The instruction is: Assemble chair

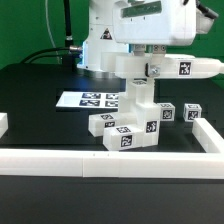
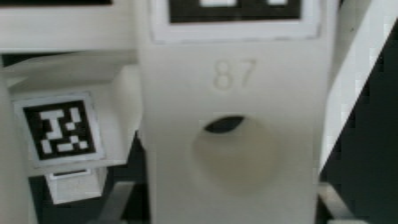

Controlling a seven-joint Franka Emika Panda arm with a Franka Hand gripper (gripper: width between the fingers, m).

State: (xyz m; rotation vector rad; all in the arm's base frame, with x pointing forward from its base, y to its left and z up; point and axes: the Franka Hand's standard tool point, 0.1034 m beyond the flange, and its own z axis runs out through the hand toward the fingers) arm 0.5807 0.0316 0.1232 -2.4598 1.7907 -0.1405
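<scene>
Chair assembly, joining step. A long tagged chair part point(image 1: 185, 68) is clasped by the gripper point(image 1: 150, 71) in the upper right of the exterior view. It is held above the partly joined chair pieces point(image 1: 125, 132) on the table point(image 1: 35, 85), presumably for alignment before seating.

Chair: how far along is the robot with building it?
Done: several parts look joined into a cluster with an upright piece. In hand: the gripper holds another tagged part above it. Left: that part and two loose blocks at the exterior view's right are not yet attached.
</scene>
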